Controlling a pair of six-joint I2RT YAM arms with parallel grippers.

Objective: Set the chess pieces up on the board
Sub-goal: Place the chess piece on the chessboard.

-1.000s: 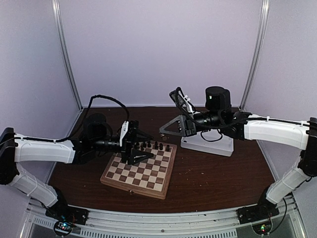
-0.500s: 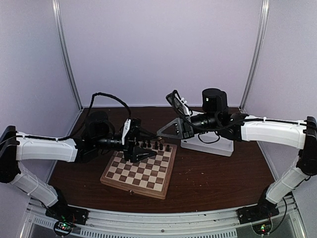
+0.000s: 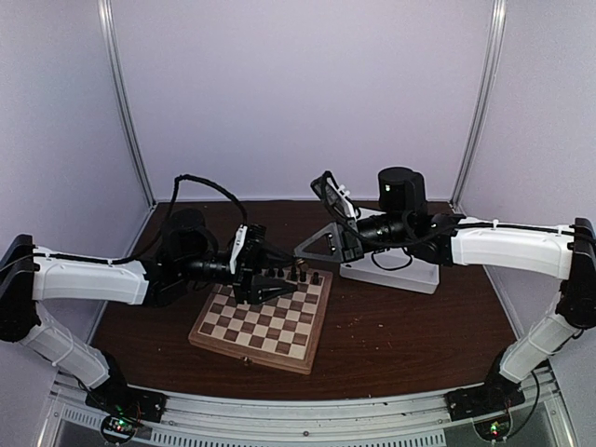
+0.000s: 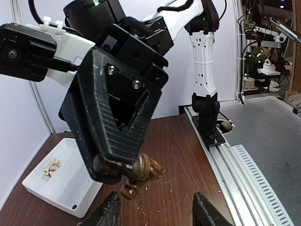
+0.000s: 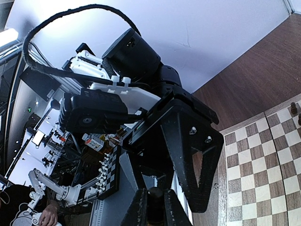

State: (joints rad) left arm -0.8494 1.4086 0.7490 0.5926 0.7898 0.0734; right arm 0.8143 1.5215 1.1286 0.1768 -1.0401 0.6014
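Observation:
The board (image 3: 265, 326) lies in the middle of the table, with a row of dark chess pieces (image 3: 291, 274) along its far edge. My right gripper (image 3: 304, 250) hangs above the board's far edge, shut on a dark brown chess piece (image 4: 143, 169). The right wrist view shows that piece (image 5: 155, 200) between the shut fingers (image 5: 139, 209). My left gripper (image 3: 284, 273) faces it from the left, high above the far row, open and empty. Its fingertips (image 4: 109, 213) stand wide apart below the held piece. The board also shows in the right wrist view (image 5: 263, 165).
A white compartment tray (image 3: 391, 271) stands at the back right, behind the right gripper; it also shows in the left wrist view (image 4: 56, 181) with pale pieces inside. The two grippers are close, tip to tip. White walls surround the table.
My right gripper has moved left and slightly down towards the left gripper, still holding the piece. My left gripper has edged right along the board's far row.

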